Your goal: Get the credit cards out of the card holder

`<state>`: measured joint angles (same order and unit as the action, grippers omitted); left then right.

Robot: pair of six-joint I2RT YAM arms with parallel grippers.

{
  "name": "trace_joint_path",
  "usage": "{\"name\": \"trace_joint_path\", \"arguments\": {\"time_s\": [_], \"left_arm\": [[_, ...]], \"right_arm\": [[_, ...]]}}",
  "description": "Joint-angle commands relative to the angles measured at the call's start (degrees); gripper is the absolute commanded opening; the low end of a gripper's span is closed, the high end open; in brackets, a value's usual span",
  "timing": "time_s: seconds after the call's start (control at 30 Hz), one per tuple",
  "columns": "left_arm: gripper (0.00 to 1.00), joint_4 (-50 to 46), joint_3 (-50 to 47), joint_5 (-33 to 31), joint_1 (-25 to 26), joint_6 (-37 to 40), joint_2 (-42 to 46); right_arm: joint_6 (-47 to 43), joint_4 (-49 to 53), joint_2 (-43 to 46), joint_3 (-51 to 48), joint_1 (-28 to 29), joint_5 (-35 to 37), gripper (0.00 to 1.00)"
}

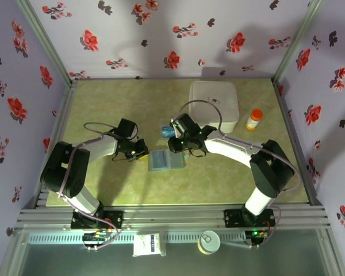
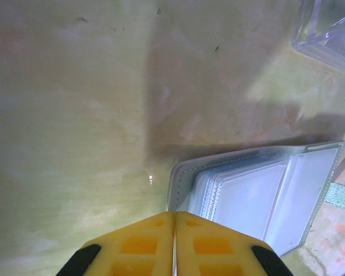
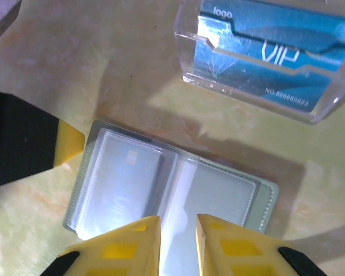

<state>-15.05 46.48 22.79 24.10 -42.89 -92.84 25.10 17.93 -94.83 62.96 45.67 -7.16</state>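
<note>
Fingers of left gripper point(image 2: 173, 238) pressed together, empty, tips at left edge of the open card holder point(image 2: 264, 195): well placed to pin it. Right gripper point(image 3: 178, 227) slightly parted, empty, over the fold. A pale credit card point(image 3: 126, 172) seems sleeved just left of its tips, so nip that edge and draw it out flat.

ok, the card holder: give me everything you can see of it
The card holder is a slate grey-blue bifold with a stitched edge, lying open and flat on the table. Both inner panels carry clear, glossy plastic sleeves; a pale card outline shows in one. The left gripper, shut, sits at one corner, seemingly touching. The right gripper hovers over the centre fold, jaws slightly apart. The clear box of blue cards lies just beyond, apart.
</note>
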Motion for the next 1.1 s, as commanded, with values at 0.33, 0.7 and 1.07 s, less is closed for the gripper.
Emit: {"name": "trace_joint_path", "arguments": {"time_s": [0.33, 0.7, 1.07], "left_arm": [[0.09, -2.87, -1.27, -0.01, 0.53, -0.16, 6.06], [0.07, 0.54, -2.8, 0.94, 3.93, -1.76, 2.38], [0.06, -0.92, -2.1, -1.0, 3.94, -0.26, 0.69]], "right_arm": [[17.17, -10.21, -1.47, -4.67, 2.38, -8.22, 0.19], [19.26, -5.08, -6.93, 0.42, 2.4, -11.77, 0.17], [21.92, -8.35, -10.65, 1.46, 2.39, -16.01, 0.26]]}}
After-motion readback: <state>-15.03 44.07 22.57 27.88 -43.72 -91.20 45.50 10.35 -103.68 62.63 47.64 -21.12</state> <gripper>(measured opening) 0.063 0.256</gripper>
